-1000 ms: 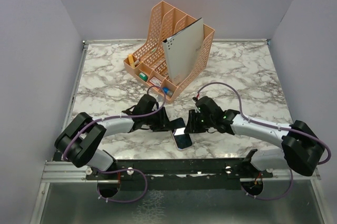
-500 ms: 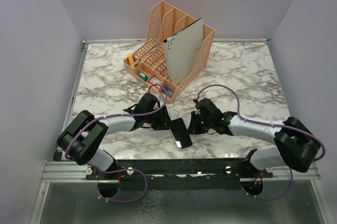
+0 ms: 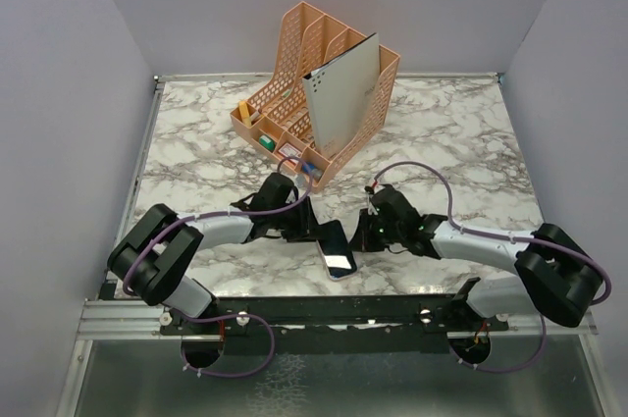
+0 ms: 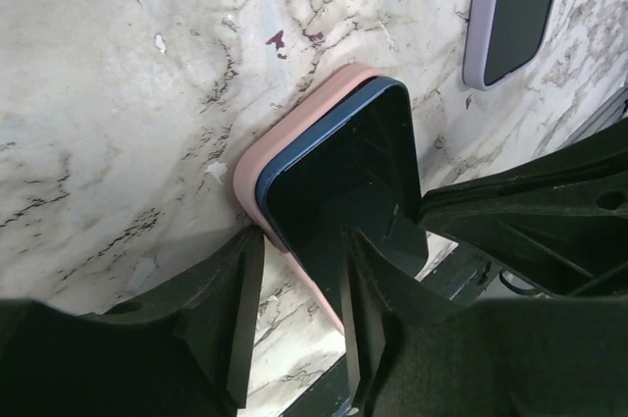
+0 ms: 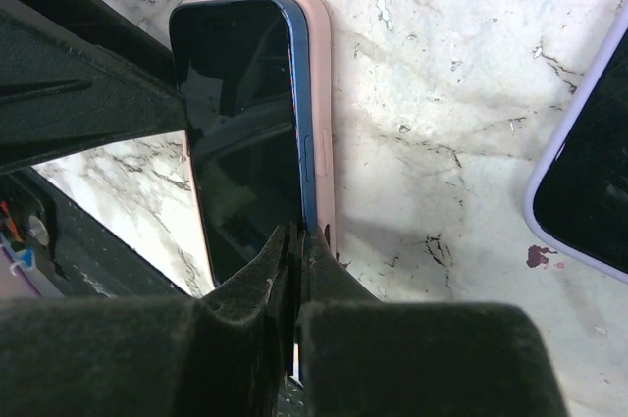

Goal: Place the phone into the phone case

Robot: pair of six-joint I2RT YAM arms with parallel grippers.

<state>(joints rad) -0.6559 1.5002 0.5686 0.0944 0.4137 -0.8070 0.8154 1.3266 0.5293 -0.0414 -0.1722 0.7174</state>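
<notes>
Left end effector [image 4: 299, 245] half apart, straddling the phone [image 5: 240, 123] and pink phone case [image 5: 320, 93] at one end. Right end effector [image 5: 297, 238] tips pressed together, touching the seam where phone meets case. I read the phone as askew, not fully seated. Lilac-cased second phone [image 5: 589, 182] lies just beside on the table [image 5: 442, 64].

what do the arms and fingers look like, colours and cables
Both the left arm and right arm have pale grey links between chunky black joints. A thin purple cable loops loosely along each. The fingers are matte black, flat-sided and blocky, with no markings visible.
</notes>
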